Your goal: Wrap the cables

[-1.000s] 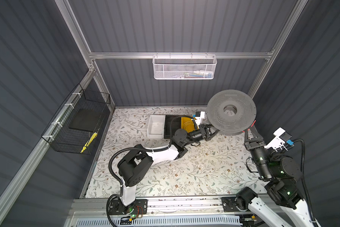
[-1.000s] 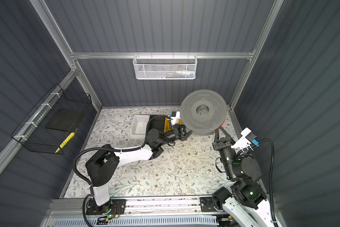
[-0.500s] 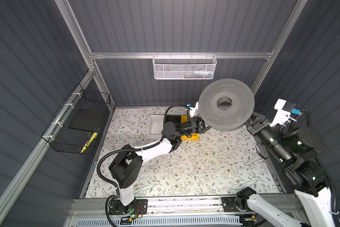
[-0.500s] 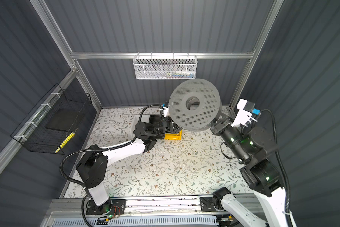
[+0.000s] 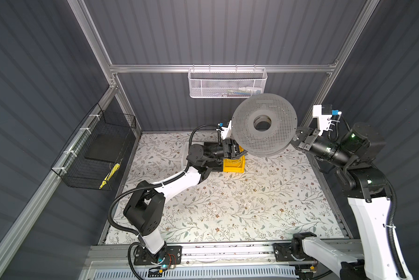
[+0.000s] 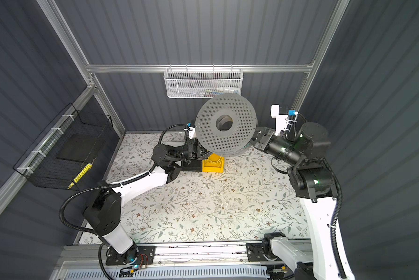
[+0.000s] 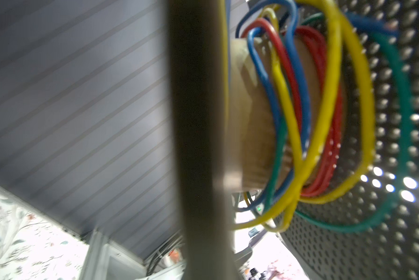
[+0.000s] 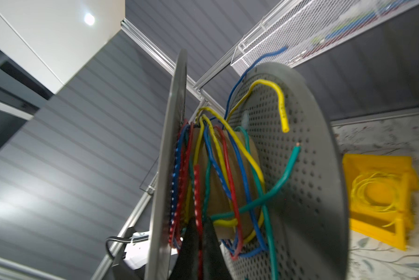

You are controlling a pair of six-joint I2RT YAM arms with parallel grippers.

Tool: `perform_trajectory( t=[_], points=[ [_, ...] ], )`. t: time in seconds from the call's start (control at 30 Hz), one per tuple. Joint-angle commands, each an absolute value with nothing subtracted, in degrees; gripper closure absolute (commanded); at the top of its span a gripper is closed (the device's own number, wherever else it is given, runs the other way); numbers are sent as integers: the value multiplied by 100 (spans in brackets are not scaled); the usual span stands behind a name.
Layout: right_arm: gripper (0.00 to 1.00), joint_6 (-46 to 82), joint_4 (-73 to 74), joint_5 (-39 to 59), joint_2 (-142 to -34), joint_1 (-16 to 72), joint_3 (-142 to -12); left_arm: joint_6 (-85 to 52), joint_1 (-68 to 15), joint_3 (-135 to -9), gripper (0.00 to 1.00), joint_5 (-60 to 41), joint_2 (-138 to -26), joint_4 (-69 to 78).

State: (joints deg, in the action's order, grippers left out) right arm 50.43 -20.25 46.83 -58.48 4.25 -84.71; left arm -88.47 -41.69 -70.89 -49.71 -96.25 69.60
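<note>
Left pincer (image 5: 239, 152) closed, right pincer (image 8: 198, 228) closed

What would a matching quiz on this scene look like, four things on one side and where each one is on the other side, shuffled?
Things
1. grey spool
2. coloured cables
3. yellow bin
4. white mesh basket

Places
A. hung on the back rail
B. raised clear of the table
C. standing on the table, with thin yellow wire coiled inside
D. looped loosely round the spool's hub

Pairs: 1-B, 2-D, 3-C, 4-A
</note>
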Motion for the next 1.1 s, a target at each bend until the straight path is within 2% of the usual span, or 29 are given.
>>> perform_trajectory(
  t=[0.0,0.17,0.27,0.47,0.67,0.73,0.8,0.87,0.97,1.07],
  points=[
    [100,6120,-393,5230,-5883,-139,-7804,-7565,-4315,-7155,100,-6328,-8972,6688],
    [100,4673,-1950,4684,-5898,-235,-8380,-6468,-4311,-7211,100,-6350,-8652,5207],
    [100,4729,-1558,4910,-5873,-220,-8251,-6126,-4315,-7315,100,-6417,-8629,4628],
    [100,4971,-992,6036,-6274,12,-8191,-5700,-4365,-7619,100,-6732,-8691,3762],
    [99,4817,-1182,6461,-6614,161,-8242,-3849,-4595,-8380,100,-6809,-8702,1046],
    [98,4574,-1506,6419,-6679,142,-8327,-3725,-4576,-8367,100,-6563,-8609,826],
    [91,4546,-1466,6326,-6630,128,-8217,-3546,-4523,-8315,100,-5988,-8450,587],
    [74,4717,-1085,6267,-6484,96,-7931,-3613,-4470,-8197,100,-5217,-8287,517],
    [61,4884,-716,6214,-6363,12,-7549,-3979,-4456,-7766,100,-4191,-8059,820],
    [53,4816,-733,6082,-6178,-117,-7264,-4219,-4447,-7567,100,-3456,-7900,955]
  ],
)
